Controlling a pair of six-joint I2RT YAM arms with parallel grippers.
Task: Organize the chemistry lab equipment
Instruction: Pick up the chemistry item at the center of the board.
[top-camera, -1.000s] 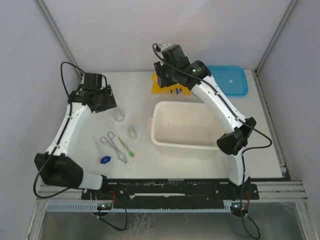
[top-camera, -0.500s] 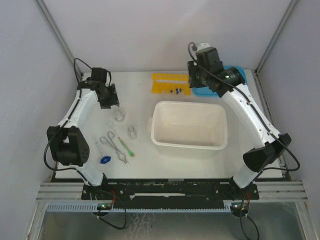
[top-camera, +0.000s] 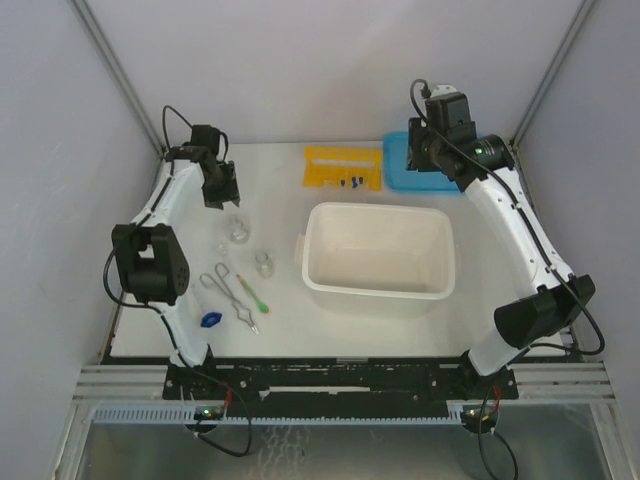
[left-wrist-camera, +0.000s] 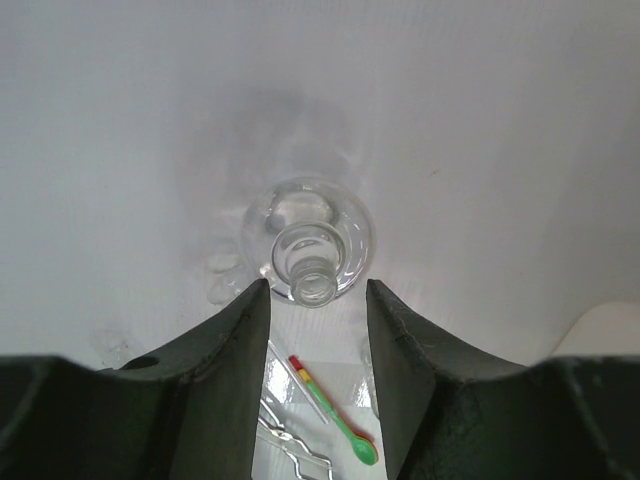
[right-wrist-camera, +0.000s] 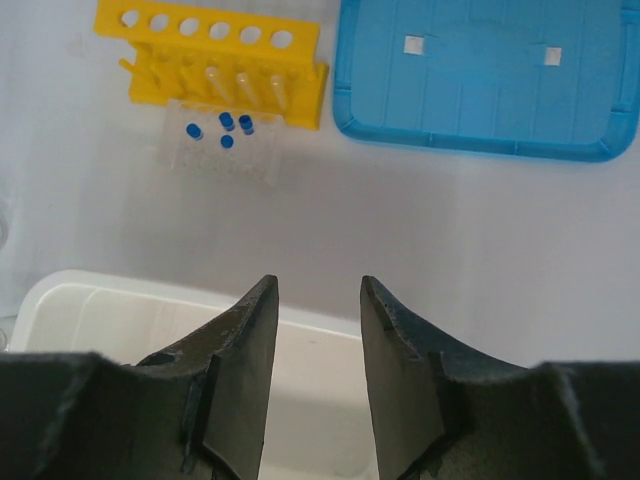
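Left gripper (left-wrist-camera: 318, 330): hanging over the upper left of the overhead view with its fingers apart and gripping nothing; in its wrist view a small glass flask (left-wrist-camera: 310, 245) is standing upright just beyond the fingertips, centred on the gap. A second glass vessel (top-camera: 264, 264) is sitting lower, near the left wall of the white tub (top-camera: 440, 250). Metal tongs (top-camera: 228, 291) and a green-tipped stick (top-camera: 253, 294) are lying side by side at lower left of centre, a small blue item (top-camera: 210, 320) below them. Yellow rack (top-camera: 343, 167): sitting at upper centre, blue-capped tubes (right-wrist-camera: 228, 129) bunched against its near edge in what looks like a clear holder. Right gripper (right-wrist-camera: 315, 345): fingers apart, holding nothing, hovering at upper right beside the blue lid (top-camera: 399, 178). Nothing appears sorted yet. Risks, as judged: the flask is light, smooth and round, so an off-centre approach is likely to be nudging it over or sending it rolling toward the tongs rather than seating it between the fingers; a hard squeeze on thin glass could be cracking it or squirting it out. The loose tubes are sitting close together, so a reach for one may be scattering its neighbours.
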